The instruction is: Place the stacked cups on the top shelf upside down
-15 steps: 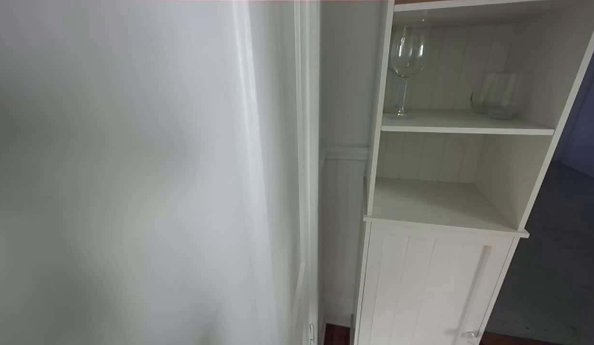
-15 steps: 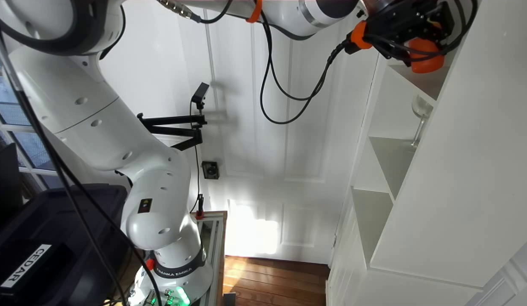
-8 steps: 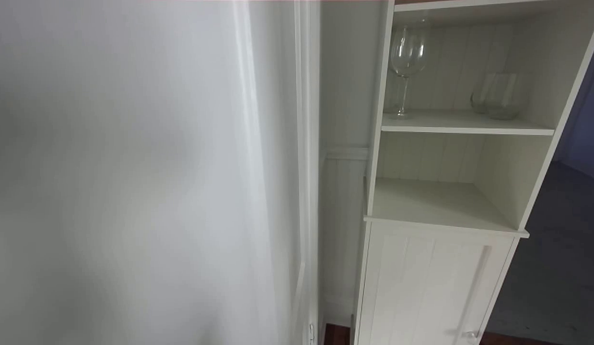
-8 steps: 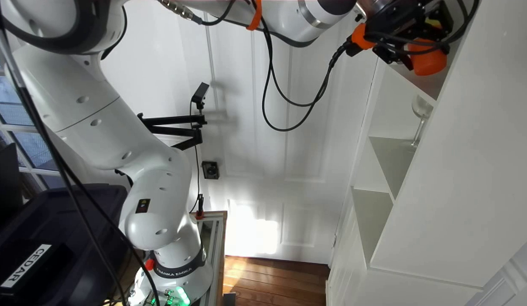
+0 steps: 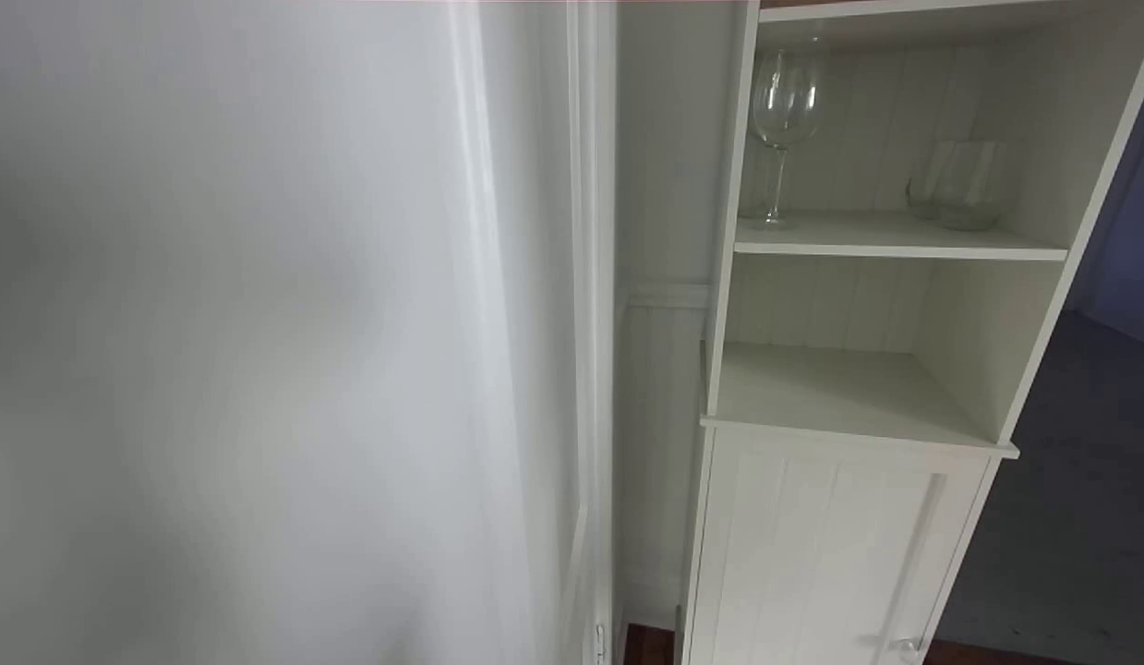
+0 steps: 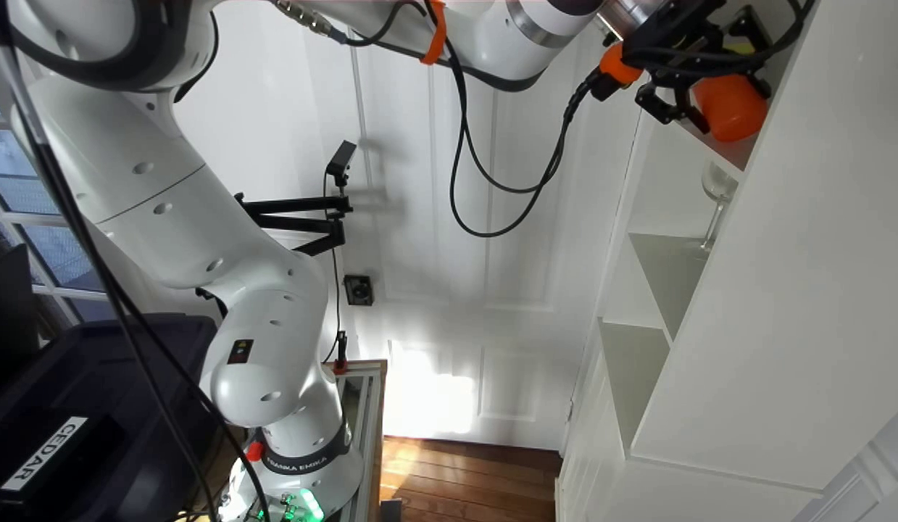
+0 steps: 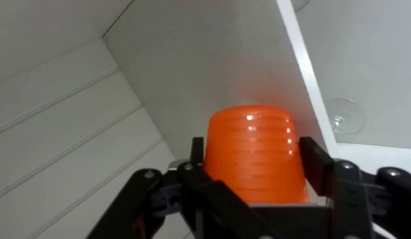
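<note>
Stacked orange ribbed cups (image 7: 255,166) are being pinched by the black end effector (image 7: 252,153) — closed to their width — near the flat white top shelf (image 7: 198,73); tipping is being risked by overhanging release.

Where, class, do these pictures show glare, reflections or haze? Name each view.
Wrist view: small white highlights on the orange cup, a faint orange tint on the shelf; an exterior view: washed-out sunlight low on the white door; an exterior view: a hazy pale surface at left, lacking sharp detail.
</note>
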Controlling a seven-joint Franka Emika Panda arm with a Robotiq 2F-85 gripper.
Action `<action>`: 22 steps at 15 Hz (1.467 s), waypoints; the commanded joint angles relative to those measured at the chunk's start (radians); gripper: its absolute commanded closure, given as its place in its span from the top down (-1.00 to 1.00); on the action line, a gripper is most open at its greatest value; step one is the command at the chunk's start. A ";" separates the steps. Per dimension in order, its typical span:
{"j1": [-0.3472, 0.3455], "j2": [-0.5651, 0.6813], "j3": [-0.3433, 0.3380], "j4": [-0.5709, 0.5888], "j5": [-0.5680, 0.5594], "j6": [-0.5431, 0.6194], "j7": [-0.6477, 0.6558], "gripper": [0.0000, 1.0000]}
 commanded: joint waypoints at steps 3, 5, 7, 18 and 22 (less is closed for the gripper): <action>-0.009 0.021 0.022 0.040 -0.138 -0.079 -0.003 -0.07; -0.001 0.032 0.018 0.049 -0.164 -0.094 -0.005 -0.07; 0.006 0.042 0.014 0.057 -0.179 -0.101 -0.006 -0.07; 0.020 0.068 0.006 0.085 -0.198 -0.138 -0.011 0.35; 0.022 0.070 0.004 0.087 -0.198 -0.145 -0.013 0.55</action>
